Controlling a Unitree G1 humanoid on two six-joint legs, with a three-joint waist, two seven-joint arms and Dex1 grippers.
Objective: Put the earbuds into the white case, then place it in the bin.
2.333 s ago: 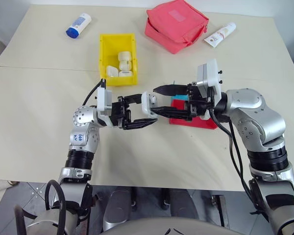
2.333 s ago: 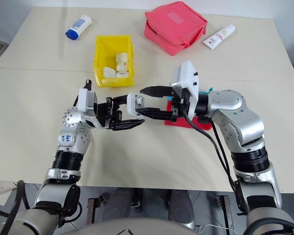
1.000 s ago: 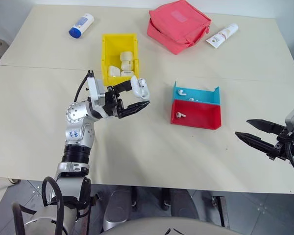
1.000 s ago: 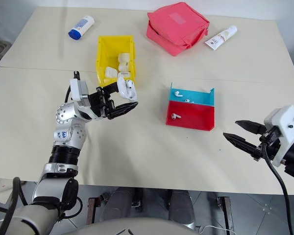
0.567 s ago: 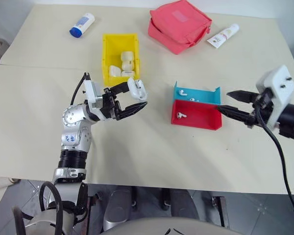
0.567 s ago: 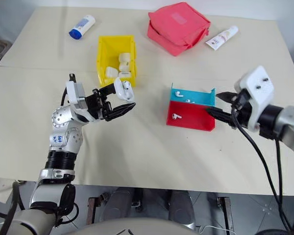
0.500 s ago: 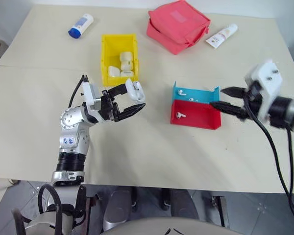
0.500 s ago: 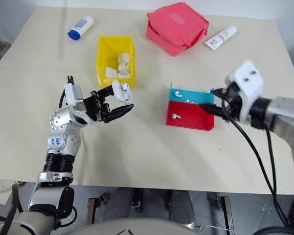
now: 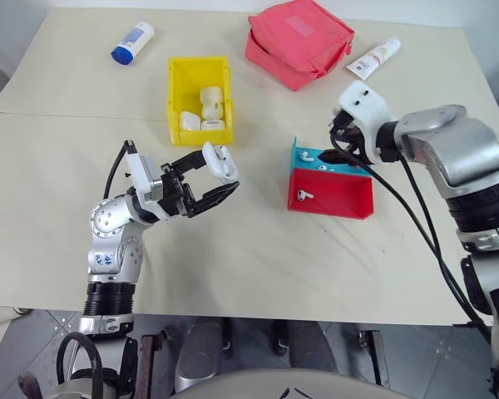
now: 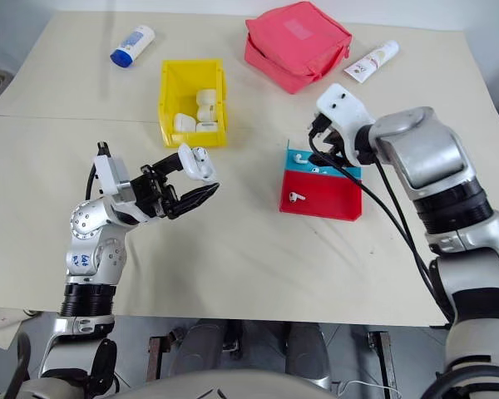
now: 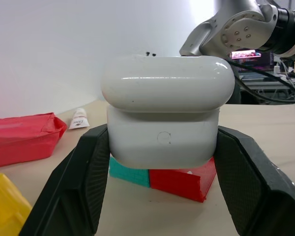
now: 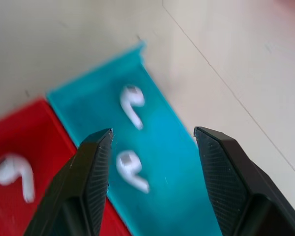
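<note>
Left tool (image 9: 214, 176) grips white case (image 9: 219, 161); right tool (image 12: 152, 142) (spread) over earbuds (image 12: 130, 104).

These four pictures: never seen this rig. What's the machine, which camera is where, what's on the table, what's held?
A two-armed humanoid robot. Two pictures come from its head camera, looking down on the table; two from cameras on its wrists. The left gripper is shut on the white case, lifted off the table. The right gripper hangs open over earbuds in the blue tray, beside a red tray. Also there: the yellow bin with white items inside, a red pouch, a tube, a bottle.
</note>
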